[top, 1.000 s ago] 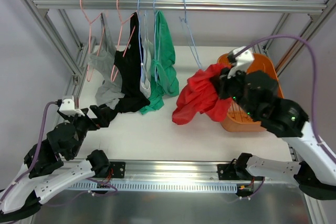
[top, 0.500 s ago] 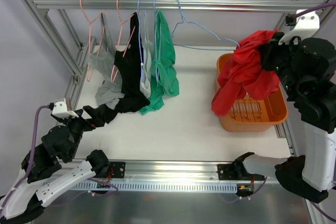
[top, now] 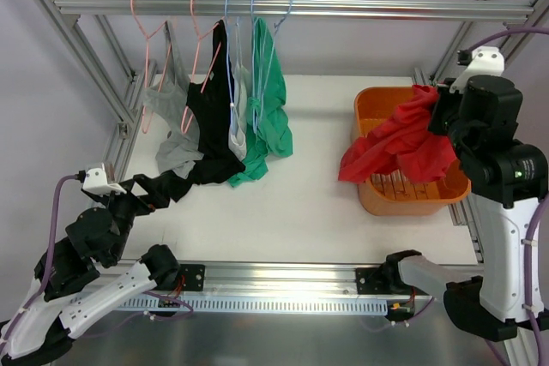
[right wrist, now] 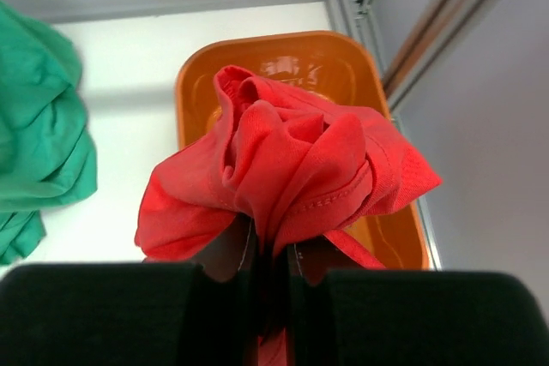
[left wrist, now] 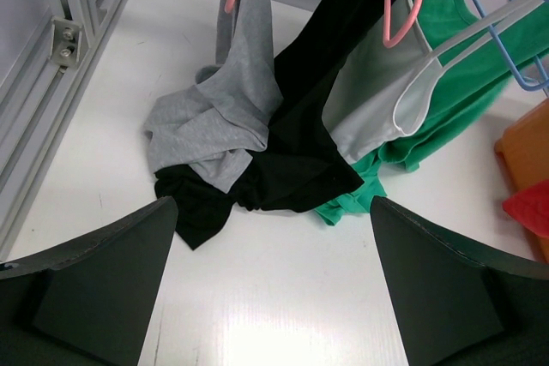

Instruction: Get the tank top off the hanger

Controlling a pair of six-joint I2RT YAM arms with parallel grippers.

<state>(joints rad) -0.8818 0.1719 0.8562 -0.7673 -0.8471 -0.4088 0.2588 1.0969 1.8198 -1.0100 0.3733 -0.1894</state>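
Red tank top (top: 396, 147) is bunched up, pinched tight in the right hand (right wrist: 270, 250) at the right of the frame, over the orange basket (top: 371, 100). It trails down-left from the hand, past the basket's left rim. Left hand (left wrist: 273, 246), lower left, gapes wide, holding nothing.

light: bright, even, diffuse | shadows: faint, soft-edged | glare: mild sheen on bench (left wrist: 257, 315) near edge | focus: sharp overall

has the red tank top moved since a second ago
Yes. The red tank top moved right, from beside the green top to over the orange basket, held in the right tool.
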